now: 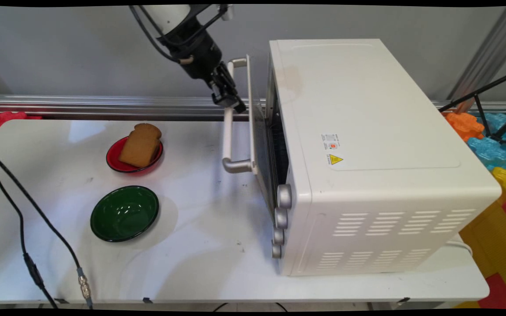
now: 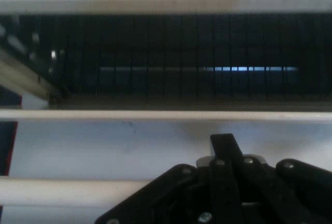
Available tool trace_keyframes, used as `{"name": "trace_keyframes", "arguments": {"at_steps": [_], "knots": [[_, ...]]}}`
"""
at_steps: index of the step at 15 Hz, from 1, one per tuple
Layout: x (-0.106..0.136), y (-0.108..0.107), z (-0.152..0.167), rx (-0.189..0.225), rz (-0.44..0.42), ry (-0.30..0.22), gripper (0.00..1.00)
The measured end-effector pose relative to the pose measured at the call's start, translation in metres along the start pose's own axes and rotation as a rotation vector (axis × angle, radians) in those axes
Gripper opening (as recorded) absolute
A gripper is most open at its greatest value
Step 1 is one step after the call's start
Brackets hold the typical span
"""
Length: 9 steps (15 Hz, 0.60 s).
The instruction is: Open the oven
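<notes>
A white toaster oven (image 1: 367, 131) stands on the right of the table, its door (image 1: 253, 131) tipped a little open. My black gripper (image 1: 235, 104) comes down from the upper left and lies across the door's metal handle (image 1: 227, 131), with its tips in the gap between handle and door. In the hand view the fingers (image 2: 224, 143) look shut together over the gap between the handle and the door's white edge (image 2: 129, 141), with the handle (image 2: 62, 191) running behind the linkage. Above them are the dark glass and the rack bars (image 2: 166, 63).
A slice of brown bread (image 1: 140, 145) lies on a red plate (image 1: 114, 163) left of the oven. A green bowl (image 1: 124, 213) sits nearer the front. Black cables (image 1: 24, 206) hang across the table's left side. The oven's knobs (image 1: 281, 217) face left.
</notes>
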Motion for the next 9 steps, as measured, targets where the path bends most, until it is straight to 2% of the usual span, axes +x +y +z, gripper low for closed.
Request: {"name": "trace_keyframes", "arguments": {"at_steps": [9], "knots": [[-0.033,-0.002,0.009,-0.027,-0.010,-0.002,0.00]]}}
